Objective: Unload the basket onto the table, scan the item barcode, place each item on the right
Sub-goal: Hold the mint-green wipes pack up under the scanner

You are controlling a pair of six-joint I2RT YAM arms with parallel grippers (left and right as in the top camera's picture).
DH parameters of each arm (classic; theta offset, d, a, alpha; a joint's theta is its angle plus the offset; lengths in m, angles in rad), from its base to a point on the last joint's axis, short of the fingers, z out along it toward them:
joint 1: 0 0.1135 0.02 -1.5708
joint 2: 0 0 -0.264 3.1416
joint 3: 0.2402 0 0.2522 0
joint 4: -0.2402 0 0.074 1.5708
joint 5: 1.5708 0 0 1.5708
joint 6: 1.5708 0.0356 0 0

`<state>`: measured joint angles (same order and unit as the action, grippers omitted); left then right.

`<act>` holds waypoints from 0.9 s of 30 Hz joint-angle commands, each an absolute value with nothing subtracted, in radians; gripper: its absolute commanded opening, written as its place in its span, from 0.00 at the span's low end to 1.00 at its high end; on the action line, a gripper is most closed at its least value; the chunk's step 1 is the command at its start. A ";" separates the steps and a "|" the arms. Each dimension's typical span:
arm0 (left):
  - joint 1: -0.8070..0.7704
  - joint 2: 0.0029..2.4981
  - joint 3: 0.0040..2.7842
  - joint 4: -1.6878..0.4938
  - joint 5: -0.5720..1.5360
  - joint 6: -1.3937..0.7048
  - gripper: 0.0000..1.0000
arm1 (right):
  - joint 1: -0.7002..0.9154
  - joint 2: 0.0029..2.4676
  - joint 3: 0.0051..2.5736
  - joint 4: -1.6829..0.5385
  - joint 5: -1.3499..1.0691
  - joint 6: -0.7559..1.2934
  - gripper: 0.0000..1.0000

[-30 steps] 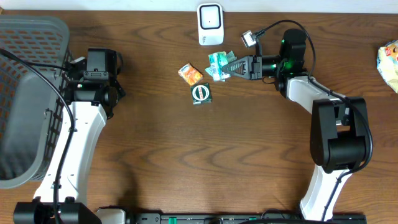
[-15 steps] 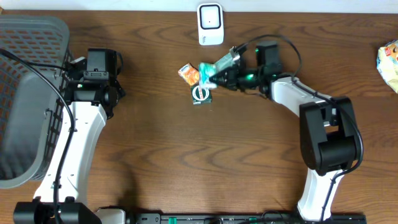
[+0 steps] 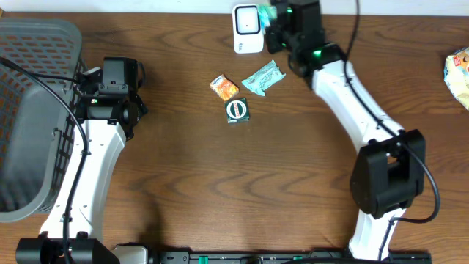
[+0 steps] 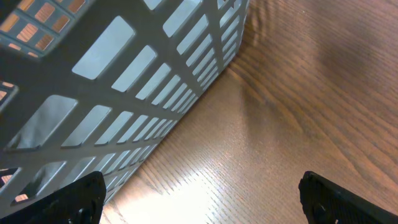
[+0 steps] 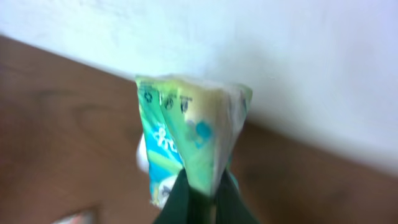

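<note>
- Where the right arm is stretched to the far edge of the tabletop (image 3: 220, 183), the right gripper (image 3: 278, 22) is seen just beside the white scanner (image 3: 248, 28), on its right side.
- The jaws of the right gripper are closed tight on a green-and-white packet (image 5: 189, 124).
- In the right wrist view the packet is pinched at its lower end and stands up from the jaws. Small printed symbols are noted along its top edge.
- Behind the packet a white wall (image 5: 280, 50) is seen above the brown wood.
- From overhead only a sliver of the held packet is visible, lifted clear of the wood and close to the scanner's right edge. Whether the two touch cannot be told, nor whether a barcode is turned toward the scanner.
- A loose teal packet (image 3: 262, 75) is recorded lying flat on the tabletop, below the scanner and apart from it.
- An orange packet (image 3: 224, 87) lies to the left of the teal one. A dark square packet (image 3: 237, 110) with a round mark lies just below both.
- A snack bag (image 3: 458, 73) is noted at the right edge of the tabletop, well apart from the rest.
- The left gripper (image 4: 199, 198) is held over bare wood with its jaws spread wide and nothing between them.
- A grey slatted basket (image 4: 124, 93) is seen just beside the left gripper. From overhead it fills the left end of the tabletop.
</note>
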<state>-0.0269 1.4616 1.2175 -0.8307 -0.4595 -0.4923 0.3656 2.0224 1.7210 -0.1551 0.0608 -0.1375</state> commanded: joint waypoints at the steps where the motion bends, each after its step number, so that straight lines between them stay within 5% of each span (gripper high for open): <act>1: -0.023 1.466 1.215 -0.833 -0.483 -0.479 0.98 | 0.408 2.101 1.722 -0.047 0.213 -0.479 0.01; 9: -0.023 1.467 1.215 -0.833 -0.483 -0.479 0.98 | 0.414 2.239 1.740 0.250 0.260 -0.469 0.01; 20: -0.023 1.467 1.215 -0.833 -0.483 -0.479 0.98 | 0.427 2.420 1.958 0.152 0.346 -0.753 0.01; 27: -0.023 1.467 1.215 -0.833 -0.483 -0.479 0.98 | 0.430 2.433 1.987 0.099 0.442 -0.710 0.01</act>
<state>-0.0269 1.4616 1.2175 -0.8303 -0.4595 -0.4923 0.4232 2.4233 1.9461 0.1070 0.3565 -0.7200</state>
